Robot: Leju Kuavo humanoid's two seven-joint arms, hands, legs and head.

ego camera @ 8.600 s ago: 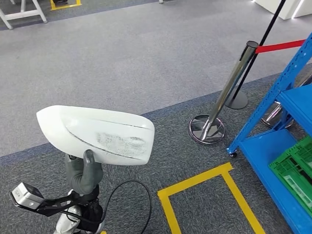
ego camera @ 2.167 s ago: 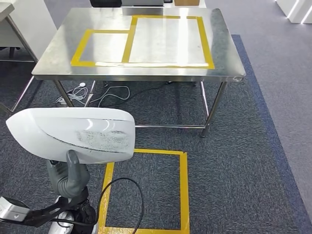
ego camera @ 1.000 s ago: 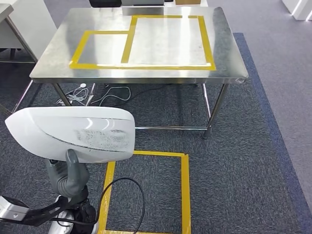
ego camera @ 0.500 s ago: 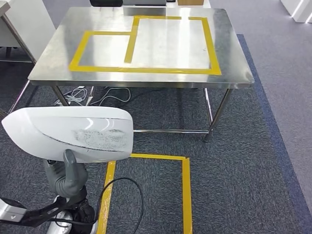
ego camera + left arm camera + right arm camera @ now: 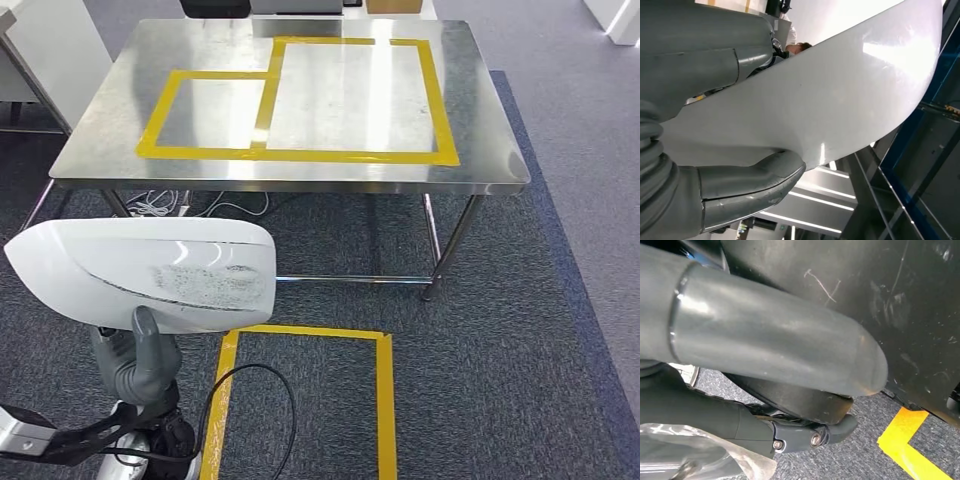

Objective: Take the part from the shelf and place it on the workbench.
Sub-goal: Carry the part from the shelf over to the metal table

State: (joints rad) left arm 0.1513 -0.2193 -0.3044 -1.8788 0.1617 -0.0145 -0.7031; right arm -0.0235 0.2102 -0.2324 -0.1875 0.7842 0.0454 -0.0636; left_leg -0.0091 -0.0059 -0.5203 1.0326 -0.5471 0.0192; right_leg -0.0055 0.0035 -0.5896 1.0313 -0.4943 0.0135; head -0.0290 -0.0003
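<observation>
1. Part (image 5: 143, 272), a long white moulded shell, rests on the left hand (image 5: 138, 362), thumb clamped on its near edge, long axis crosswise.
2. Right hand (image 5: 764, 340): finger state cannot be told.
3. Workbench (image 5: 483, 140) stands ahead, on the carpet; its yellow-taped rectangles (image 5: 355, 95) look like the drop zone.
4. Floor tape square (image 5: 381, 400) lies just before it.

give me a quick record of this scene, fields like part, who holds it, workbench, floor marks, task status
part: white curved shell, off the bench
held by: left robot hand, gripping from below
right robot hand: grip state unclear
workbench: steel table ahead, two yellow taped rectangles on top, nothing in them
floor marks: yellow taped square on carpet in front of the bench
under bench: loose cables
task status: part carried, not yet placed
</observation>
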